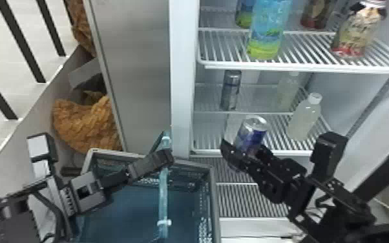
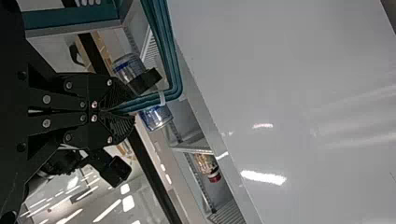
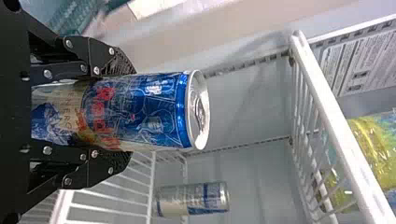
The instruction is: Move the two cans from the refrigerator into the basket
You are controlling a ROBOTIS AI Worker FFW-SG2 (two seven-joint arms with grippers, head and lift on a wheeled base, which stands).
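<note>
My left gripper [image 1: 168, 157] is at the raised handle [image 1: 163, 200] of the teal basket [image 1: 215, 197]; in the left wrist view, the left gripper [image 2: 122, 110] is shut on that handle [image 2: 175, 70]. At the front edge of the middle refrigerator shelf, my right gripper [image 1: 244, 154] holds a blue and silver can [image 1: 252, 132], slightly tilted. The right wrist view has this can [image 3: 140, 112] lying between both fingers of the right gripper [image 3: 128, 112]. A second can [image 1: 231, 90] stands farther back on the shelf, beyond the held one.
A pale bottle [image 1: 305, 118] stands right of the held can, with another behind. Larger bottles [image 1: 268, 32] occupy the upper wire shelf [image 1: 300, 68]. The refrigerator's white side post [image 1: 182, 80] rises between the basket's back and the shelves.
</note>
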